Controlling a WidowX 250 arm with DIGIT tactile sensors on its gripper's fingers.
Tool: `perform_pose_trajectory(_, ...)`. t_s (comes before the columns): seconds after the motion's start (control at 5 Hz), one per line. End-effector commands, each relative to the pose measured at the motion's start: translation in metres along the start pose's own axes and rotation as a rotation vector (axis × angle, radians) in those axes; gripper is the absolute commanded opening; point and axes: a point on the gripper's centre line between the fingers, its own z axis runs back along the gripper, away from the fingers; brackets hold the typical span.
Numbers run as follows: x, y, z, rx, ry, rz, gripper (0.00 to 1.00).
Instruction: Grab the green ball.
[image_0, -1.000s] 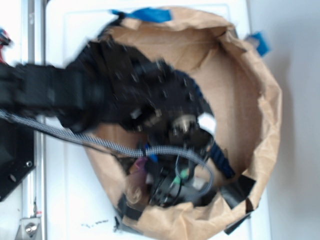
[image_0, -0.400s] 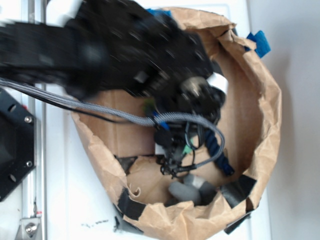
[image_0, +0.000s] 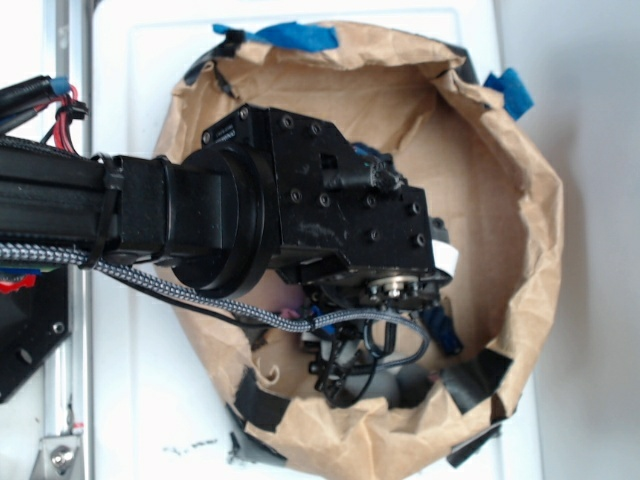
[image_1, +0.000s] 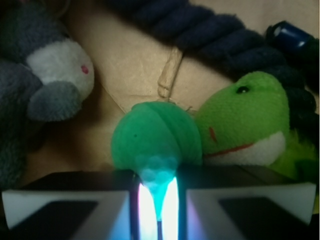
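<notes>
In the wrist view the green ball (image_1: 152, 137), teal-green and round, lies on brown paper directly ahead of my gripper (image_1: 157, 200). The two fingers stand close together, and a dimpled bulge of the ball is pinched in the narrow gap between them. The ball's right side touches a lime-green frog plush (image_1: 245, 125). From outside, the black arm (image_0: 300, 215) reaches down into the paper bag (image_0: 500, 200), with the gripper (image_0: 345, 370) low near the bag's front wall. The ball is hidden there.
A grey-and-white stuffed toy (image_1: 45, 80) lies to the ball's left. A dark blue rope toy (image_1: 215, 35) runs behind the ball and plush. The bag's crumpled walls ring the arm, with black tape (image_0: 480, 375) at the front rim.
The arm swung from the front of the bag up toward the back, then came down over the middle, where it now holds still and sharp. The gripper is low in the bag again.
</notes>
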Motion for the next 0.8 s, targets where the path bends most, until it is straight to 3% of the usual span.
perform_pose_trajectory(0.0, 0.003, -0.01, 0.004, 0.017, -0.016, -0.043, 1.0)
perform_pose_trajectory(0.6, 0.002, -0.01, 0.017, -0.012, -0.05, -0.064, 1.0)
